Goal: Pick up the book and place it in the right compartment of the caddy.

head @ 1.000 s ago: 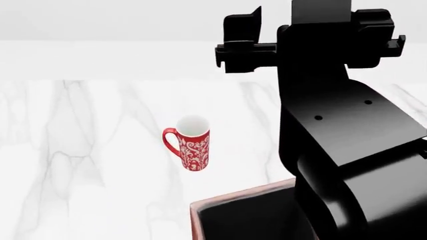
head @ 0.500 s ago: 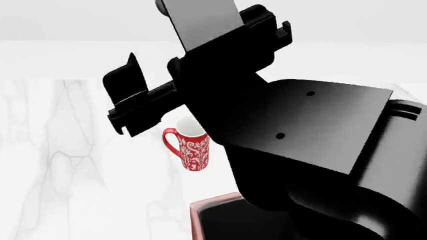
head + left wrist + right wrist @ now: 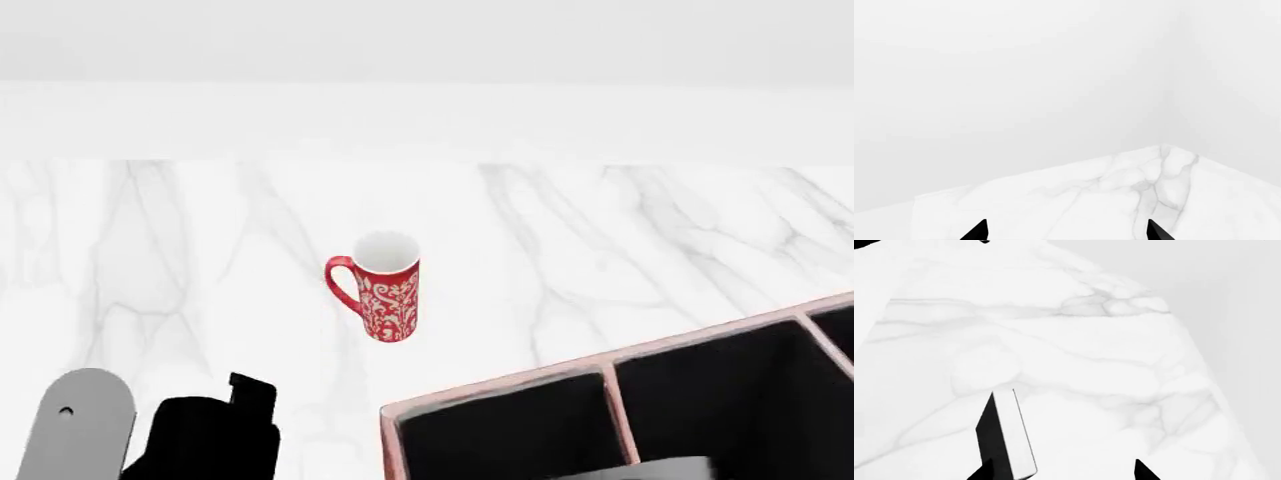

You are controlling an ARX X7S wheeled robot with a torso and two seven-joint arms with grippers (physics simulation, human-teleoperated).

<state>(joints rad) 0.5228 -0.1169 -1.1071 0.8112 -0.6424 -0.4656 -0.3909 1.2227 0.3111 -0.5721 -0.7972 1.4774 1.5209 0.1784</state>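
White-veined marble worktop all across, plain pale wall behind. Red patterned mug upright mid-worktop, well apart from the action. Down at the near right corner, the caddy, pink-edged, black compartments gaping, no book to be seen inside (pale sliver at the bottom edge too cropped to call).

Over to the right wrist view: black book up on edge, white pages showing, just beside one tip of the right gripper. Tips spread wide, bare marble between book and far tip, so no squeeze on it to be seen. Left gripper likewise spread, empty, looking out over a worktop corner.

Looks like the pick-up step, placing not yet done. Next up, by this reading: closing squarely on the cover faces, lifting, then swinging over the dividers to the right-hand compartment and lowering in edge-first.
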